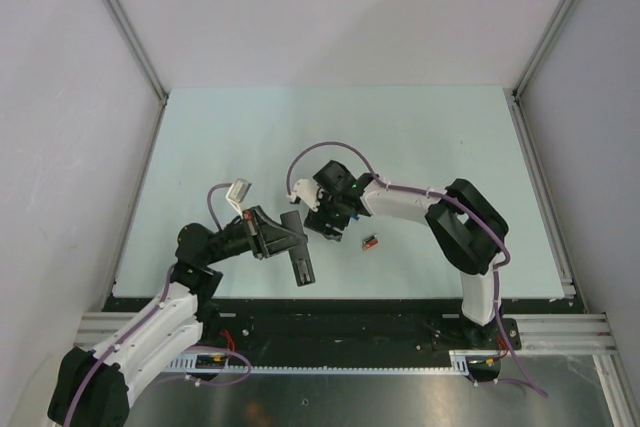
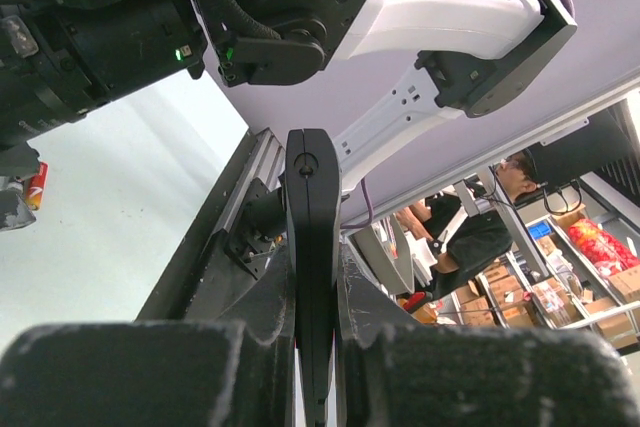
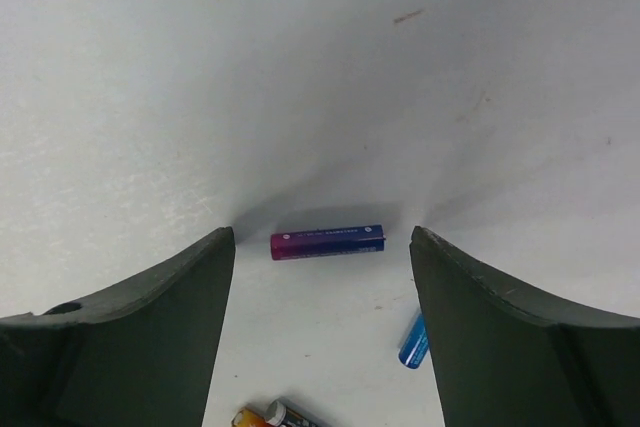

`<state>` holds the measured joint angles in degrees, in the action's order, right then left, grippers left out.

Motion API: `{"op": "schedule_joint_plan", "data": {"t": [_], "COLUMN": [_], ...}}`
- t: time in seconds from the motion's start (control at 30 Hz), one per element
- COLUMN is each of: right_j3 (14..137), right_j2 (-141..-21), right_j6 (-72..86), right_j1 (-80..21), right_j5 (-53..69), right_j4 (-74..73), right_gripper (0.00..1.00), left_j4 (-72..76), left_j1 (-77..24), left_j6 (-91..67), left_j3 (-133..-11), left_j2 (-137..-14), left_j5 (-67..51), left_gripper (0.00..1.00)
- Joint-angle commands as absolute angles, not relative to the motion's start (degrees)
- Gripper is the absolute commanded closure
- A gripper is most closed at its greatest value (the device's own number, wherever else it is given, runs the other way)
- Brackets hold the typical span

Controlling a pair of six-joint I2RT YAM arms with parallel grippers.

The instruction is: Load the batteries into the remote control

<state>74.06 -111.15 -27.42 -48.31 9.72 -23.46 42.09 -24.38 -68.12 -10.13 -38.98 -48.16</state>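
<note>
My left gripper [image 1: 281, 238] is shut on the black remote control [image 1: 301, 263] and holds it above the near table; in the left wrist view the remote [image 2: 312, 267] stands edge-on between the pads. My right gripper [image 3: 320, 235] is open and points down at the table, just right of the remote. A purple-and-blue battery [image 3: 327, 243] lies crosswise between its fingertips, touching neither. A blue battery [image 3: 412, 343] is partly hidden by the right finger. An orange battery [image 3: 247, 416] lies at the bottom edge. The top view shows a red-orange battery [image 1: 370, 242] right of the gripper.
A dark battery with a grey cap [image 3: 290, 414] lies beside the orange one. The pale table [image 1: 400, 137] stretches away behind both arms, bounded by aluminium rails [image 1: 545, 187] and white walls. The two grippers hang close together near the front middle.
</note>
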Motion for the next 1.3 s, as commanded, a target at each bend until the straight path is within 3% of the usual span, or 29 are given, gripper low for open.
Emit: {"op": "schedule_joint_plan", "data": {"t": [0.0, 0.13, 0.27, 0.3, 0.37, 0.5, 0.67, 0.73, 0.93, 1.27], "right_j3": [75.32, 75.41, 75.41, 75.41, 77.33, 78.84, 75.94, 76.37, 77.70, 77.70], "right_j2": [-107.94, -102.93, -98.36, -98.09, -98.87, -98.53, -97.64, -98.96, -103.70, -110.39], "right_j6": [-26.29, -20.84, -10.66, -8.37, 4.61, 21.50, 37.66, 41.81, 54.31, 56.78], "right_j1": [-50.18, -49.66, -49.83, -50.27, -50.80, -50.45, -50.63, -50.89, -52.73, -55.63], "right_j5": [6.69, 2.74, -11.73, -14.74, -26.04, -22.95, -17.85, -18.88, -23.72, -22.15], "right_j4": [-21.71, -15.58, -11.16, -10.90, -13.16, -20.82, -17.75, -19.76, -28.91, -30.23], "right_gripper": [0.24, 0.22, 0.18, 0.01, 0.00, 0.00, 0.00, 0.12, 0.28, 0.37], "left_j4": [44.12, 44.03, 44.12, 44.12, 44.03, 43.86, 43.86, 43.77, 43.68, 43.33], "left_j1": [-24.61, -24.61, -24.61, -24.61, -24.61, -24.61, -24.61, -24.61, -24.61, -24.61], "left_j6": [-68.38, -68.20, -68.29, -68.29, -68.29, -68.29, -68.47, -68.20, -68.29, -68.82], "left_j3": [-10.63, -11.16, -10.90, -10.81, -10.46, -9.23, -8.53, -8.52, -8.26, -8.88], "left_j2": [-38.93, -38.85, -38.32, -38.15, -37.80, -38.84, -38.50, -37.27, -37.18, -38.93], "left_j5": [-47.81, -47.90, -47.55, -47.37, -46.85, -45.97, -44.91, -44.39, -43.77, -43.59], "left_gripper": [1.00, 1.00, 1.00, 1.00, 1.00, 1.00, 1.00, 1.00, 1.00, 1.00]}}
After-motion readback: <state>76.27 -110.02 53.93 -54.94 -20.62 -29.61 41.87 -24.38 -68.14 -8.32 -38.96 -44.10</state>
